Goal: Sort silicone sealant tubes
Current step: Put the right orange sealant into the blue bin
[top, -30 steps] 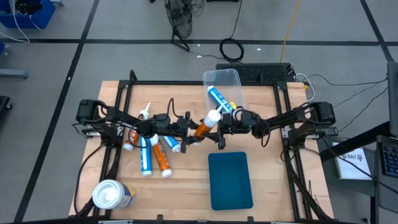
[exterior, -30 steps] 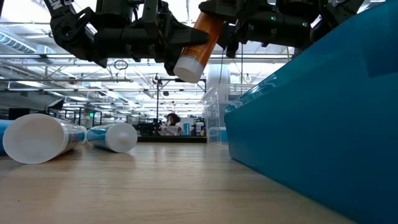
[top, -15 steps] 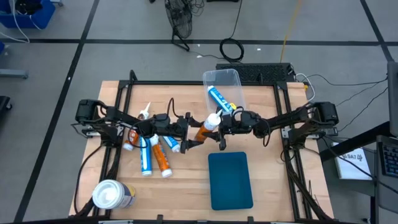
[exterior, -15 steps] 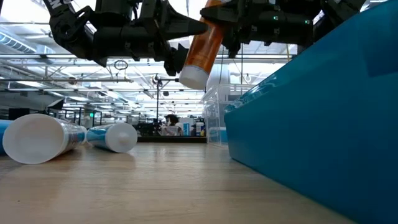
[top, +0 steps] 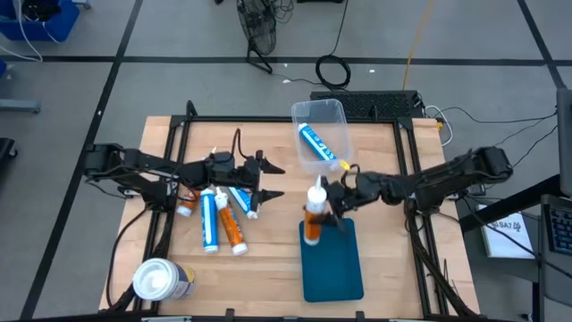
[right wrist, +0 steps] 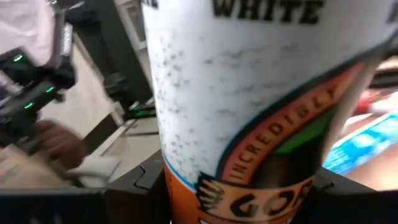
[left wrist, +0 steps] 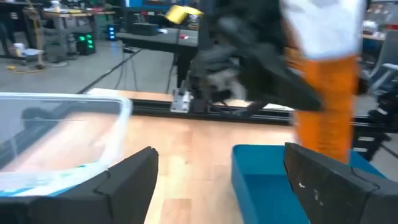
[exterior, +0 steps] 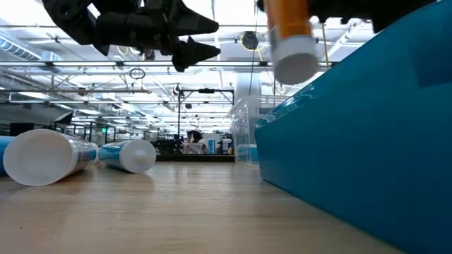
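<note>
My right gripper is shut on an orange sealant tube over the far left corner of the blue tray. In the low view the tube hangs with its white bottom end above the tray wall. My left gripper is open and empty, left of the tube, above the table. Several more tubes, blue-and-white and orange, lie on their sides on the table's left. One blue-and-white tube lies in the clear bin. My right gripper pinches the orange tube's body between its two fingers, about midway along it, below the white nozzle. The fingers come level from the table's right and lie across the tube. The tube stands nearly upright, nozzle up, lifted clear of the tray.
A fat white-topped canister stands at the near left corner. The clear bin is at the far middle. A black frame runs round the table. Bare wood lies between the lying tubes and the blue tray.
My right gripper has carried the orange tube toward the table's near edge, from beside the clear bin to over the blue tray's far corner. The tube has turned from slanting to nearly upright. My left gripper has drawn back toward the table's left, clear of the tube.
</note>
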`<action>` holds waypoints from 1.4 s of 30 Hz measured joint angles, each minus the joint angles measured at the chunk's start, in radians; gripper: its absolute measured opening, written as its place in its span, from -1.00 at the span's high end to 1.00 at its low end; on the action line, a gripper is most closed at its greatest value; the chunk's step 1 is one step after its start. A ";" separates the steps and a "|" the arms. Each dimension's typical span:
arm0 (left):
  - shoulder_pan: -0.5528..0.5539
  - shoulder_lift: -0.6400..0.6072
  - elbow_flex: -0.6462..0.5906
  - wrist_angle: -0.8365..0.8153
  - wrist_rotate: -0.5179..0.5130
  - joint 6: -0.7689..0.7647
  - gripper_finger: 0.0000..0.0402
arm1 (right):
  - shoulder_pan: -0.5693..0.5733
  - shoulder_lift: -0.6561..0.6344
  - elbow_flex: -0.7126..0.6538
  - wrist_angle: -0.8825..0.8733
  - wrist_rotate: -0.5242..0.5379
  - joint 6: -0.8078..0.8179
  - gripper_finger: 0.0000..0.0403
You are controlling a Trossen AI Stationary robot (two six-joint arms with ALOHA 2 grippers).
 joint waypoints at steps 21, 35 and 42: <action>0.022 -0.001 0.000 -0.051 -0.218 -0.003 -0.70 | 0.411 0.274 0.000 0.146 0.538 0.225 0.05; 0.022 -0.001 0.000 -0.078 -0.225 -0.020 -0.61 | 0.501 0.398 0.000 0.266 0.665 0.288 0.05; 0.022 -0.001 0.000 -0.079 -0.226 -0.019 -0.64 | 0.499 0.424 0.002 0.276 0.667 0.271 -0.16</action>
